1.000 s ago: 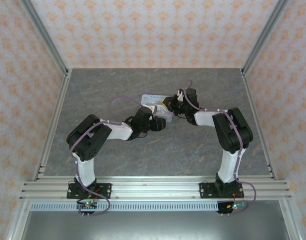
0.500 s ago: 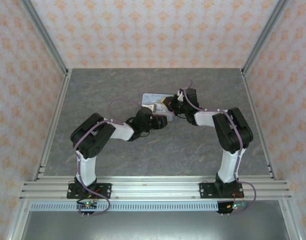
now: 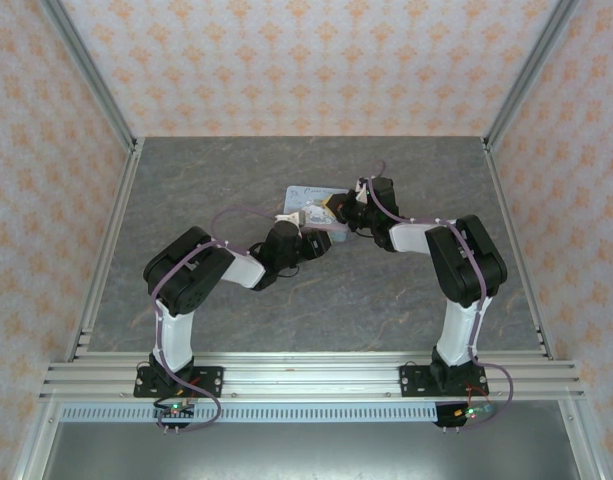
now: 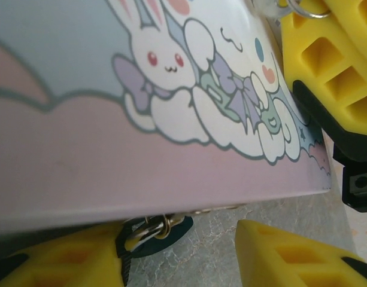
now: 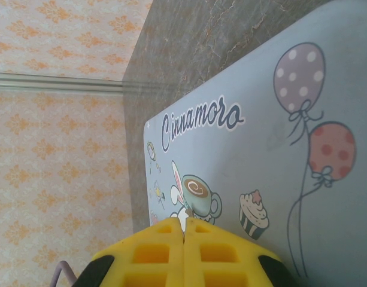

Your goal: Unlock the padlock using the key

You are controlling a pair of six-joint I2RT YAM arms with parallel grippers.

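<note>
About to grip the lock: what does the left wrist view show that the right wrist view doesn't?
Left wrist: the padlock at the tin box's lower edge, between the left gripper's open fingers, and a metal ring. Right wrist: the lid's lettering, balloons, the wall. Both: the tin box, the table, the shut right gripper.

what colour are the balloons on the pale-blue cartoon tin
One balloon purple, one red, dotted; right wrist view.

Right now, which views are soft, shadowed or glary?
Left wrist: tin box print sharp mid-frame, own fingers soft, padlock shaded under the box edge. Right wrist: lid print crisp, wall behind slightly soft. Top external: even light, no glare.
</note>
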